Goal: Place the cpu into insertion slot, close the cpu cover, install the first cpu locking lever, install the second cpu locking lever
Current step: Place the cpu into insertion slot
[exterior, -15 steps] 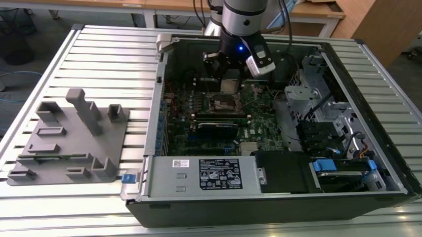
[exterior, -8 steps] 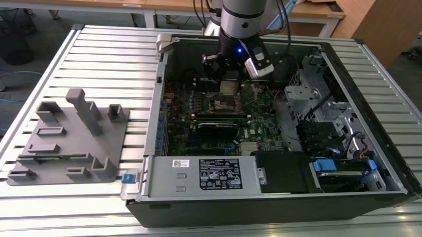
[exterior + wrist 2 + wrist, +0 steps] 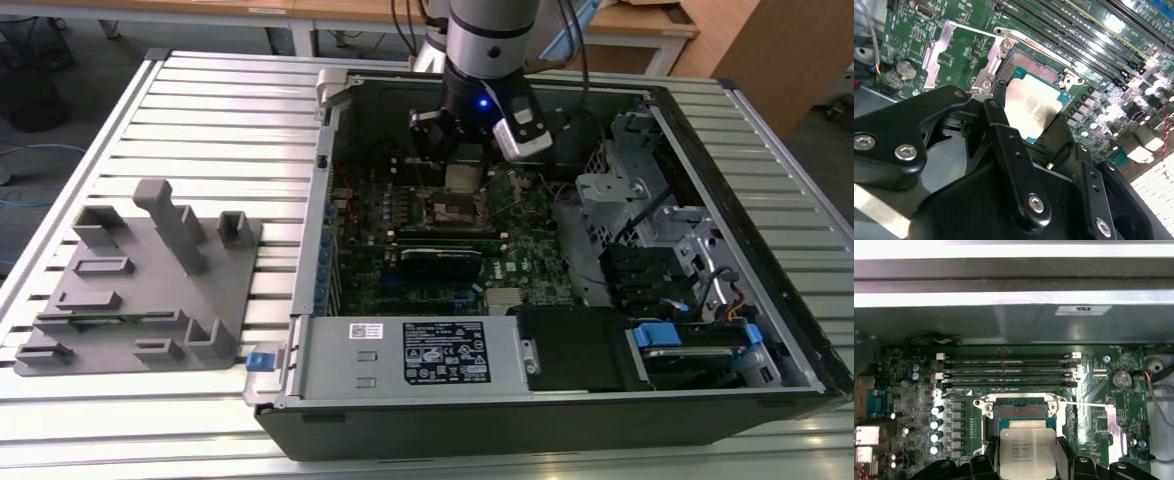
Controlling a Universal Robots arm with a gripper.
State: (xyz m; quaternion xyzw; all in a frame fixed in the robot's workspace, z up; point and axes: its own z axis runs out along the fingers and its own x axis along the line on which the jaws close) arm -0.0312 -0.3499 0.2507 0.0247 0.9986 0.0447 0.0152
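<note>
Black two-fingered gripper [image 3: 1027, 462] hardware sits closest to the lens in the first wrist view, its fingers [image 3: 981, 467] clamped on opposite edges of the cpu [image 3: 1027, 450], a small flat square chip with a dull silver metal top carrying several lines of fine print. That chip is held over the insertion slot [image 3: 1020, 412], a square black-framed socket in the green circuit board, covering its nearer part while the dark pin field shows beyond; I cannot tell whether chip and frame touch. In the exterior view, a grey plastic fixture block [image 3: 134, 290] lies well apart from the slot to the exterior view's left, outside the open black computer case [image 3: 747, 250]. Near the slot, toward the front of the case, a silver box bears a white printed label [image 3: 447, 355] with rows of small marks. Long black memory slots [image 3: 1009, 371] run just beyond the slot in the first wrist view. Beside the slot, the cpu cover [image 3: 936, 52], a thin silvery metal frame with a square cut-out, is swung open, next to a round silver coin battery [image 3: 905, 70].
</note>
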